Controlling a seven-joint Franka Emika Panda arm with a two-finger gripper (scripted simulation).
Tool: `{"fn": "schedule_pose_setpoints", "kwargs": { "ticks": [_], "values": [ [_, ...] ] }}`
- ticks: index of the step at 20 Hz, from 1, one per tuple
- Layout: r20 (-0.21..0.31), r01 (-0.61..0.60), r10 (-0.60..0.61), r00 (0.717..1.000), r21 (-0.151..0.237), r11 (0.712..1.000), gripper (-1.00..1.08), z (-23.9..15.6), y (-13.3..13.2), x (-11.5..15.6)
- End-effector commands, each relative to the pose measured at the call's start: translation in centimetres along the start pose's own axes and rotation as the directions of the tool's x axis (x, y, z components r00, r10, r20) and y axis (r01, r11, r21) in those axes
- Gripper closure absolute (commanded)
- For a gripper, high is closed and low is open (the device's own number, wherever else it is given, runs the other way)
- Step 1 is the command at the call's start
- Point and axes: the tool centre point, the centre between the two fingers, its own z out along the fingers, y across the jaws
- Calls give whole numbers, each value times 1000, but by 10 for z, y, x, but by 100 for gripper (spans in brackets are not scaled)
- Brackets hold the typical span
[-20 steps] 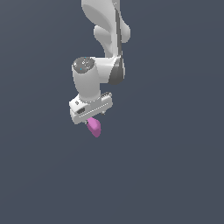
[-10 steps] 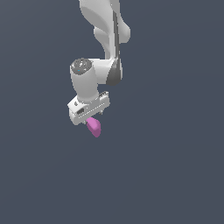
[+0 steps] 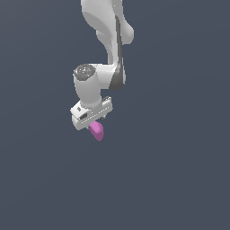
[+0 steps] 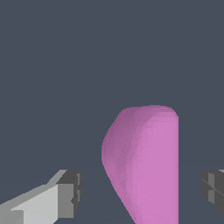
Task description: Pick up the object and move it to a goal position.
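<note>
The object (image 3: 97,130) is a small magenta-pink rounded lump that lies just under my white gripper (image 3: 93,121) in the exterior view. In the wrist view the object (image 4: 144,162) stands between my two fingers. One grey fingertip (image 4: 70,192) shows on one side and the other fingertip (image 4: 213,187) on the far side. There is a visible gap between the lump and each fingertip. The gripper (image 4: 141,190) is open and straddles the object without touching it.
The ground (image 3: 179,179) is a plain dark grey-blue surface with no other objects in view. The white arm (image 3: 110,27) rises above the gripper to the exterior view's top edge.
The gripper has come down slightly toward the pink object, which has stayed in place. The jaws remain apart.
</note>
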Motion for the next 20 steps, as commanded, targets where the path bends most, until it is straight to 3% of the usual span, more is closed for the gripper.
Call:
{"fn": "schedule_pose_setpoints", "kwargs": {
  "ticks": [1, 10, 11, 20],
  "values": [
    [1, 1, -1, 1000, 1, 1000, -92, 12, -1, 0],
    [1, 3, -3, 1000, 1, 1000, -92, 36, 0, 0],
    [1, 3, -3, 1000, 1, 1000, 108, 36, 0, 0],
    [1, 3, -3, 1000, 1, 1000, 108, 36, 0, 0]
  ]
}}
